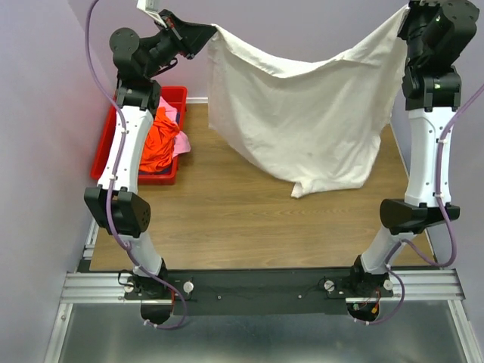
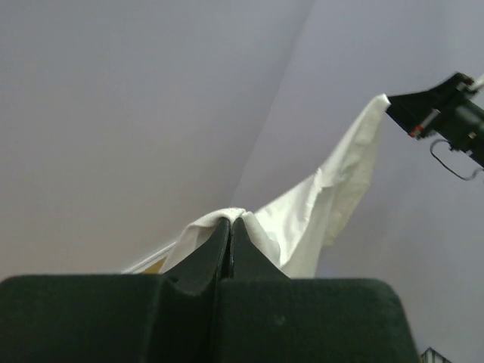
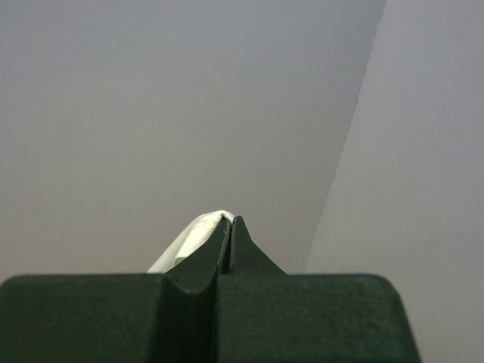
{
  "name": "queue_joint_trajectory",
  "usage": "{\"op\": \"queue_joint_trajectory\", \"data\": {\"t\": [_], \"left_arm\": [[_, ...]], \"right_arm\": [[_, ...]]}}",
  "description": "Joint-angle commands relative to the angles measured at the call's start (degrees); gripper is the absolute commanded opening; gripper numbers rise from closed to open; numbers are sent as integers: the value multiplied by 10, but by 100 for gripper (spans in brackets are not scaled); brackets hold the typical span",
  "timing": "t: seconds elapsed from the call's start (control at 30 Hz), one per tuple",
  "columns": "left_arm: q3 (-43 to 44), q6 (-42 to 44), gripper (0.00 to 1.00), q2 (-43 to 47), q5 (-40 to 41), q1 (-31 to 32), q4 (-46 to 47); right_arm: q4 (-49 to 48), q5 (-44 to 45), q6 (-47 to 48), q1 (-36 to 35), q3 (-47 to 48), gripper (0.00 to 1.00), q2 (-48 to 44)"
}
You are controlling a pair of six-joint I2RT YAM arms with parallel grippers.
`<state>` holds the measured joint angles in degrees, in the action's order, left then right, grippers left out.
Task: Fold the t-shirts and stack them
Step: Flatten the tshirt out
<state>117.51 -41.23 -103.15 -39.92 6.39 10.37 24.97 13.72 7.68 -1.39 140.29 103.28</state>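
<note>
The left gripper (image 2: pixel 231 221) is pinched tight on a bunched upper corner of the white t-shirt (image 1: pixel 302 121), held high above the table (image 1: pixel 227 234). The red bin (image 1: pixel 102 155) of unfolded garments sits low beneath that arm. From this pinch the cloth runs away to the gripper's right, so the shirt's long axis lies straight across from one gripper to the other. Its top edge sags in a shallow curve between the two holds. The body hangs below both grippers as an open sheet. Its lowest folds appear to brush the wood, under the right-hand half of the span. The right gripper (image 3: pixel 231 221) is likewise clamped closed on the opposite corner, with a sliver of white showing beside its jaws. Neither arm is nearer, since each holds one end. Laying the shirt flat likely depends on both grippers descending together while keeping this spread.
</note>
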Motion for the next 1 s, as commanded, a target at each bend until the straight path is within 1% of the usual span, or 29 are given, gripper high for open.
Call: {"op": "queue_joint_trajectory", "data": {"t": [0.0, 0.1, 0.13, 0.2, 0.23, 0.33, 0.53, 0.63, 0.8, 0.93, 0.97], "left_arm": [[-28, -60, 0, 56, -74, 3, 174], [-56, -68, 0, 80, -96, 5, 190], [-75, -67, 0, 101, -100, 5, 192], [-114, -61, 0, 129, -104, 5, 199], [-127, -54, 0, 157, -104, 5, 200], [-177, -47, 0, 210, -101, 4, 202], [-235, -61, 0, 296, -69, 1, 198], [-251, -71, 0, 320, -49, -1, 191], [-282, -103, 0, 317, -41, -1, 185], [-341, -126, 0, 275, -27, -1, 170], [-347, -126, 0, 246, -24, -1, 168]], "right_arm": [[-51, -17, 22, 2, 31, 1, -56], [-71, -30, 22, 2, 14, 0, -96], [-81, -35, 22, 2, 11, 0, -113], [-90, -71, 28, 2, 11, 0, -132], [-96, -91, 31, 2, 8, 0, -152], [-117, -105, 41, 2, 2, 0, -177], [-139, -102, 52, 2, 24, 1, -212], [-153, -96, 53, 2, 27, 0, -219], [-166, -74, 54, 2, 18, 0, -196], [-166, -53, 52, 2, -12, 1, -148], [-167, -48, 49, 2, -28, 0, -121]]}}
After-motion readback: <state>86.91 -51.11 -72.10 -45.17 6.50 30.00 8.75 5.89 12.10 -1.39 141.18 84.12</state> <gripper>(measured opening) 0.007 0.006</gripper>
